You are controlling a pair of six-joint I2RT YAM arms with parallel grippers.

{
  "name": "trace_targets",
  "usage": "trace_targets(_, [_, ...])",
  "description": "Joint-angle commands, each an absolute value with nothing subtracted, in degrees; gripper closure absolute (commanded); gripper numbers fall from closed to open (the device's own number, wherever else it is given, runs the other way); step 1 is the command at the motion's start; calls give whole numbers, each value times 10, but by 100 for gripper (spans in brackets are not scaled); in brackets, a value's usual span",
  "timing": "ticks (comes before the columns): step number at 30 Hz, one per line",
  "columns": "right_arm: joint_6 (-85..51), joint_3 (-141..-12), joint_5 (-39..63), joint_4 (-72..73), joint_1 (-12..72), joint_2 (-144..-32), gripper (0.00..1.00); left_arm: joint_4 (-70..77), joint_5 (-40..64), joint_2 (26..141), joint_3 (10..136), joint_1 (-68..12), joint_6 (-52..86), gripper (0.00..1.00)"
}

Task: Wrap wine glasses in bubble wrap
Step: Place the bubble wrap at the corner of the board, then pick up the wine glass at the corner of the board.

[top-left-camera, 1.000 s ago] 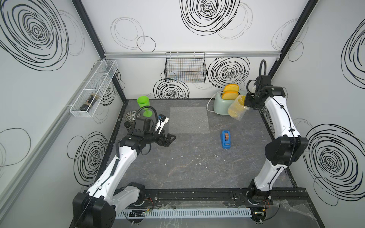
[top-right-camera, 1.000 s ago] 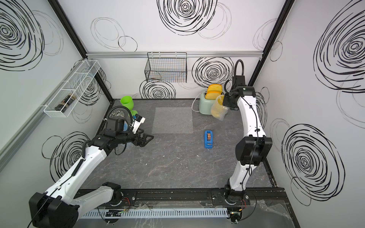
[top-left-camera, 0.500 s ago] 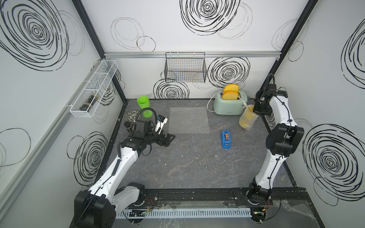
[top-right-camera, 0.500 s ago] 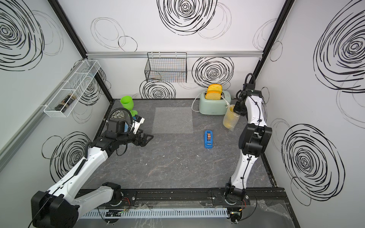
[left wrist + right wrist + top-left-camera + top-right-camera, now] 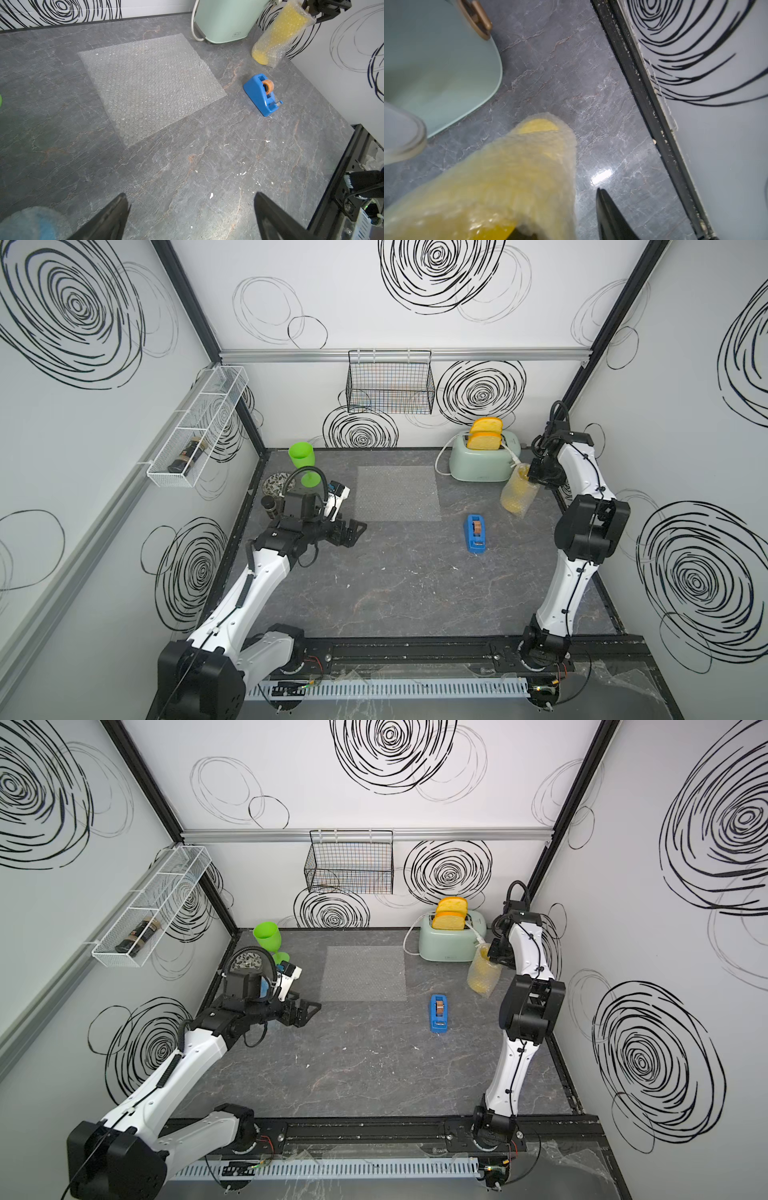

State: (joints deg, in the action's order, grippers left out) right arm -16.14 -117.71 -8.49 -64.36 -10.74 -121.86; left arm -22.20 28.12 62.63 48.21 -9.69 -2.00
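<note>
left gripper (image 5: 191,195): jaws wide, holding nothing.
right gripper (image 5: 533,480): the one finger i can see stands clear of the wrap, so i read it as open, not gripping.
yellow goblet (image 5: 517,493): wrapped and leaning, top at the right gripper, foot on the surface (image 5: 415,593) below it.
flat sheet (image 5: 397,493): just ahead of the left gripper; my left arm is nearer.
green goblet (image 5: 302,456): bare and upright, off the left gripper's left side.
count: goblets three, i think, the third being a blue blur (image 5: 31,224) under the left gripper; sheets three, one flat, one round the yellow goblet and one round the blue one.

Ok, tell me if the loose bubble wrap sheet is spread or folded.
Spread: the sheet lies flat, a single square layer, all four corners showing.
</note>
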Motion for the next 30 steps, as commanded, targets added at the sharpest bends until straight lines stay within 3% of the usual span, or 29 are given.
trace_targets(1, [-160,-1181,-55,-656,-115,-1197,46,-208,279,626,491,-92,-20,3])
trace_targets(7, [-161,-1164,-10,-647,-133,-1153,38,-231,235,631,540,-97,-49,3])
trace_targets(22, [-163,-1088,87,-621,-140,-1028,36,-324,171,810,793,-49,-98,2])
trace_targets(30, [-168,-915,140,-491,30,-902,38,-272,138,874,821,-5,-133,2])
